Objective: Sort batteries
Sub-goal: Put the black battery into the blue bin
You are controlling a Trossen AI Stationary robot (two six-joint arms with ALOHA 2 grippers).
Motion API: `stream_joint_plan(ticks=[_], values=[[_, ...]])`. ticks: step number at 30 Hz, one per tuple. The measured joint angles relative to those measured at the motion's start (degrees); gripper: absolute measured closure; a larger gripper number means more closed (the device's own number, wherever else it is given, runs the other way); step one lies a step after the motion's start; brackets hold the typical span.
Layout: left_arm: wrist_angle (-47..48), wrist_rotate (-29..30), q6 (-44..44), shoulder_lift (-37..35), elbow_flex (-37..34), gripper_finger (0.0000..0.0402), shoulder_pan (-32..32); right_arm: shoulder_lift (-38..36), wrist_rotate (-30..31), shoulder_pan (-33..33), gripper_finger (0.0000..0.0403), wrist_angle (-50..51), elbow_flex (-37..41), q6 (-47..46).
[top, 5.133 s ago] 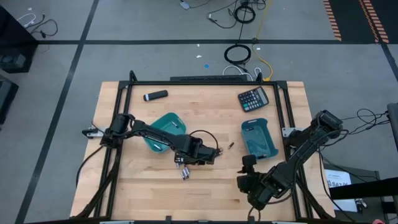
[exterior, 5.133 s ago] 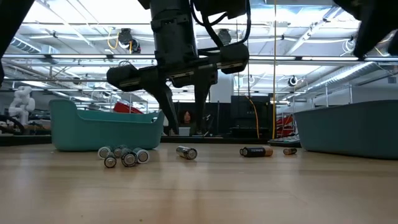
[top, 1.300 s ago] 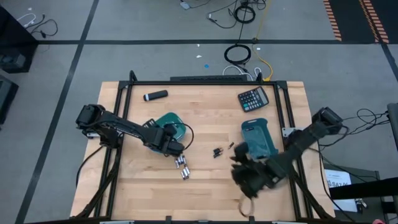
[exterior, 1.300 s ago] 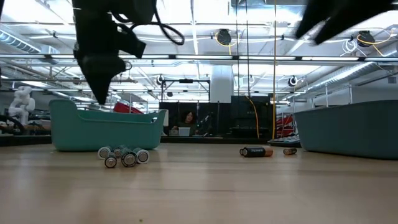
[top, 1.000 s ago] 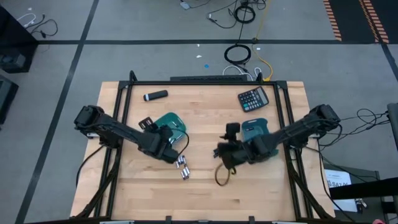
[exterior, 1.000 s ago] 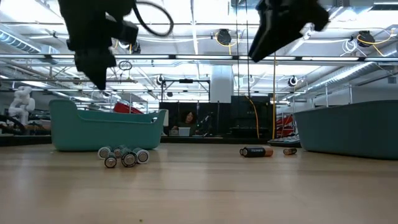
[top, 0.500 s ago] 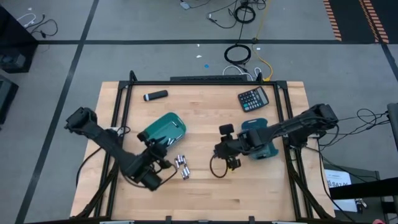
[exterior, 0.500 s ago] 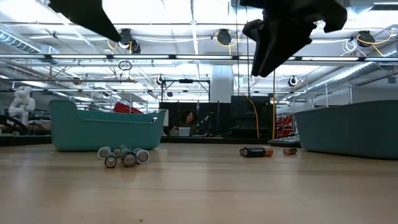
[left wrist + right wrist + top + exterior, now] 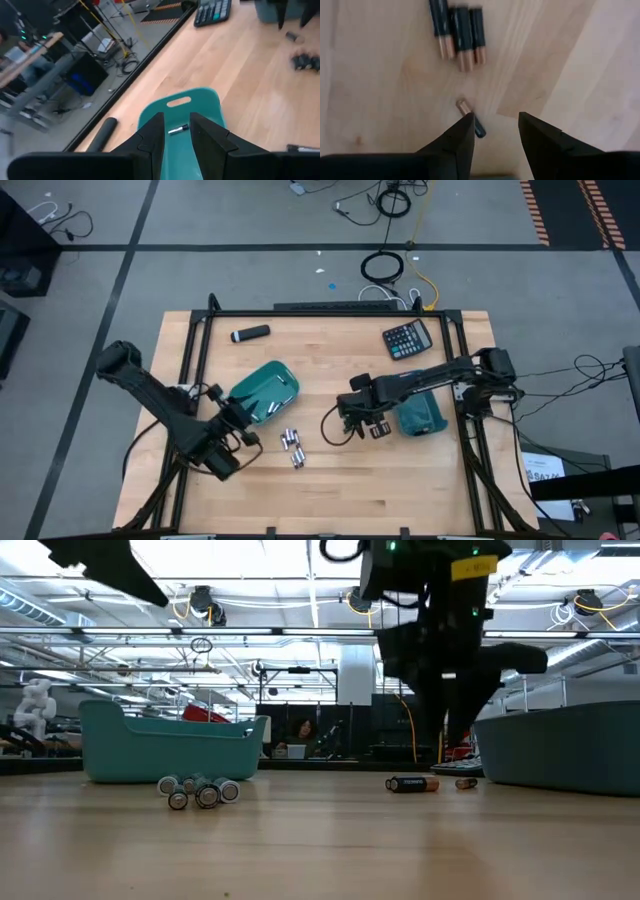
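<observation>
Below the right gripper, jaws apart and empty, lies one thin dark battery; three more beyond; left gripper slightly parted, empty, over teal tray.

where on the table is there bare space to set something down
Bare wood: the front strip of the table below the silvery batteries, and the back middle between the marker and the calculator. Crowded: the middle band, with the left bin, the right gripper over the dark batteries, and the right bin.
</observation>
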State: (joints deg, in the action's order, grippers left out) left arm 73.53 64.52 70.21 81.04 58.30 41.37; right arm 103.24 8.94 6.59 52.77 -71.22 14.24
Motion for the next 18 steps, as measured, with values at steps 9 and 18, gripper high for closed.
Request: stream_joint_plan(ticks=[9, 18], values=[[-8.07, -0.77, -2.74, -14.2, -8.36, 0.0299, 2.58, 5.27, -0.1, -0.15, 0.0258, 2.81, -0.02, 5.32], [-18.14, -4.73, -9.44, -20.39, -13.01, 0.0299, 5.16, 9.06, -1.56, -0.53, 0.0276, 1.12, -0.2, 8.18]])
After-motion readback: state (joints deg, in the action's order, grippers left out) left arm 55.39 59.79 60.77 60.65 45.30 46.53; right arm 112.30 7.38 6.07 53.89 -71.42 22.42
